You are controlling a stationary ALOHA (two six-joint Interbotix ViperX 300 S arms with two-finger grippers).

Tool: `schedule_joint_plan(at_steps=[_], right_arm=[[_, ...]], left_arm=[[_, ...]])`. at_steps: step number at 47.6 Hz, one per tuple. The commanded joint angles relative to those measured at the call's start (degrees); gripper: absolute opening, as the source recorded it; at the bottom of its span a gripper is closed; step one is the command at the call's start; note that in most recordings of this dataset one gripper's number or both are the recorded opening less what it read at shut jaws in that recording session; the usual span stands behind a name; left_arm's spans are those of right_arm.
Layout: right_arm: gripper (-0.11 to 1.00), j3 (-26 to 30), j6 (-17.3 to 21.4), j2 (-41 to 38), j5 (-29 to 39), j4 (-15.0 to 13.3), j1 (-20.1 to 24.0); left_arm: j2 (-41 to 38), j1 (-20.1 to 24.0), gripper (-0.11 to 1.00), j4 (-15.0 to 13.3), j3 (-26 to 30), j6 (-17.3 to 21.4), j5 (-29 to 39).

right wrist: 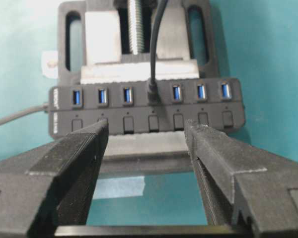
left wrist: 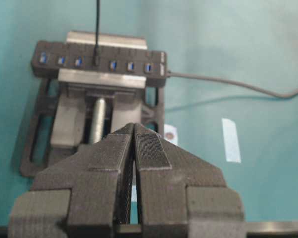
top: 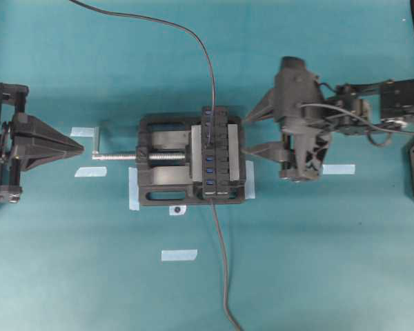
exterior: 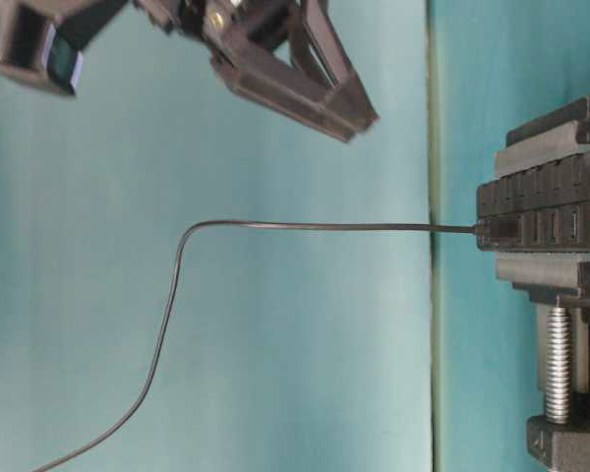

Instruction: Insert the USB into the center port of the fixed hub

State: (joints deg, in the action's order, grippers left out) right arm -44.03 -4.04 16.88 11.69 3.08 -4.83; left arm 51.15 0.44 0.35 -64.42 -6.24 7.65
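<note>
In the right wrist view the right gripper [right wrist: 146, 148] stands nearest, its jaws wide apart and holding nothing. Just beyond them lies the fixed hub [right wrist: 64, 106], clamped in the black vise [right wrist: 74, 34]. The USB [right wrist: 152, 91] sits in the center port, with three blue slots free on each side; the port itself is hidden by the plug. Far across the table, the left gripper [top: 79, 145] is closed and empty. I judge the insertion done; the next move only calls for drawing back without catching the thin cable [top: 205, 55].

Matte black printed arms, ribbed gripper [right wrist: 146, 148] fingers, looping black cables
</note>
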Motion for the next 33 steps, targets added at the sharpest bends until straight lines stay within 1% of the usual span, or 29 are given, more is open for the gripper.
schedule_joint_plan(at_steps=[1, 16, 33], right_arm=[[0.73, -0.7, 0.4, 2.6, -2.0, 0.1, 0.0], [0.73, -5.2, 0.4, 6.9, -8.1, 0.1, 0.0], [0.73, -8.5, 0.4, 10.0, -8.5, 0.1, 0.4]], left_arm=[[-0.1, 0.0, 0.01, 0.1, 1.1, -0.1, -0.4], [-0.2, 0.0, 0.01, 0.1, 1.2, -0.1, -0.3], [-0.1, 0.0, 0.01, 0.1, 1.2, -0.1, -0.4]])
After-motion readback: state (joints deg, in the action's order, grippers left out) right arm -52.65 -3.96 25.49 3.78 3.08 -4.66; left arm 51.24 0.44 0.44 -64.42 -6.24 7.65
